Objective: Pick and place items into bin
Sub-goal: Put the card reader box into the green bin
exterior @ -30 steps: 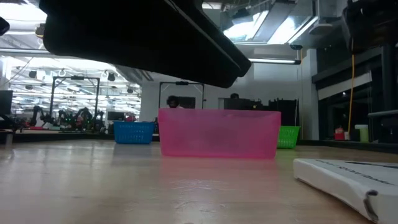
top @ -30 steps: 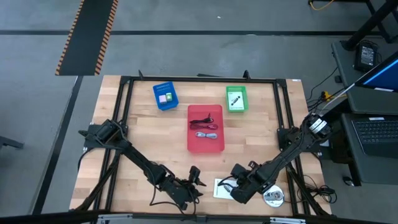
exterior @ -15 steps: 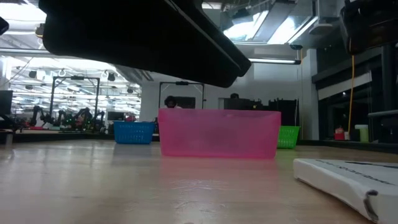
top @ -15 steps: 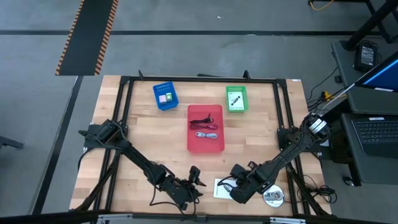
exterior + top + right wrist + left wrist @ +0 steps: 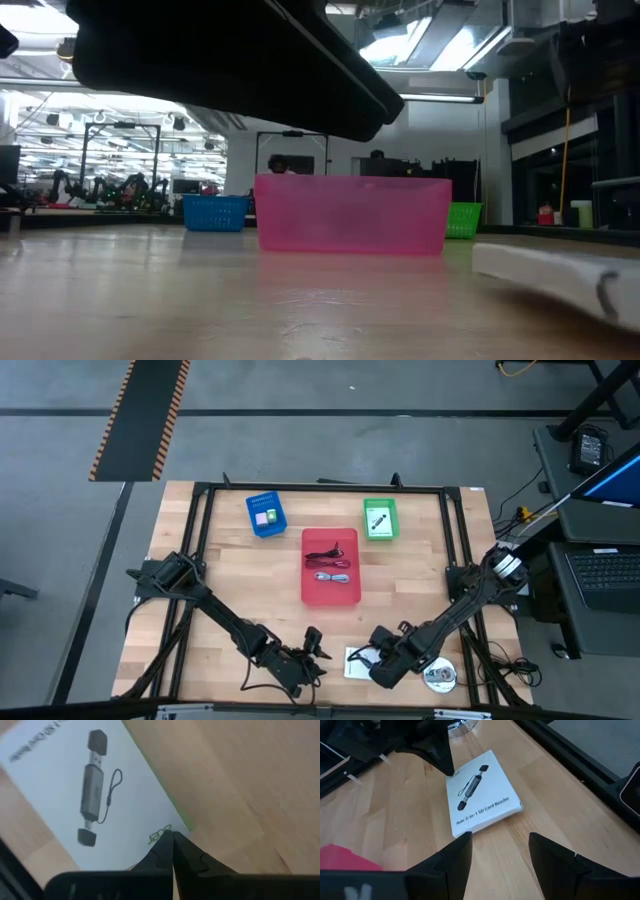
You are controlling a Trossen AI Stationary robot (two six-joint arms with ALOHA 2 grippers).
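Pinching a corner of the white card, the right end effector has its two dark fingertips drawn together on the card's edge beside the small green logo, near the desk's front edge toward its right corner. That card, printed with a black and grey card reader and a line of text, is tilted, partly lifted off the bare wood, and its thick white edge shows at the right of the low view. Just beside the right end effector, closer to the front right corner, rests the silver disc, touching nothing else. The left end effector sits at the front edge, left of the card, its fingers spread apart and holding nothing, with the card just ahead of the gap. Farther out, the red tray stands at the desk's middle and carries the black and reddish coiled cables. Toward the back edge, the blue tray holds a pink block and the green tray holds a white-green packet. A black metal frame runs around the desk, and the left arm's dark link fills the upper low view.
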